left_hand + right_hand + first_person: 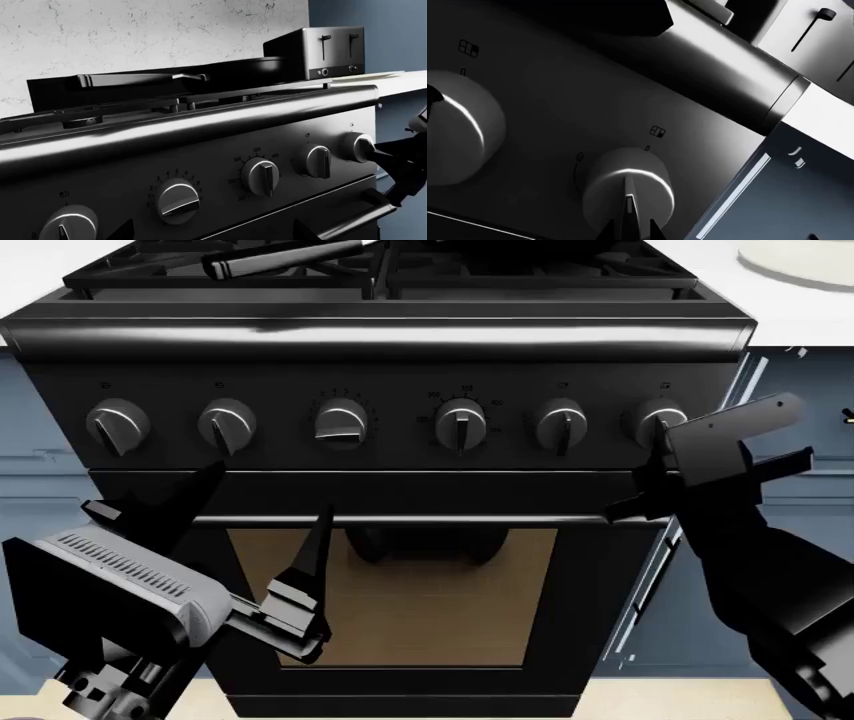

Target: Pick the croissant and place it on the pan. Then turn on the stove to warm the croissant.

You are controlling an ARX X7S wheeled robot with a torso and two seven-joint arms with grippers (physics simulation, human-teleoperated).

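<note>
Your right gripper (650, 472) sits at the stove's (400, 490) rightmost knob (661, 425), fingers either side of its ridge, not visibly clamped. Your left gripper (234, 530) hangs wide open, empty, before the oven door. The pan (200, 75) rests on the grates; croissant unseen.

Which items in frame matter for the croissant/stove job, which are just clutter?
Job:
stove
pan
rightmost knob, right gripper at it
Croissant: not visible in any view.

Clutter:
toaster
white plate
left gripper, idle
</note>
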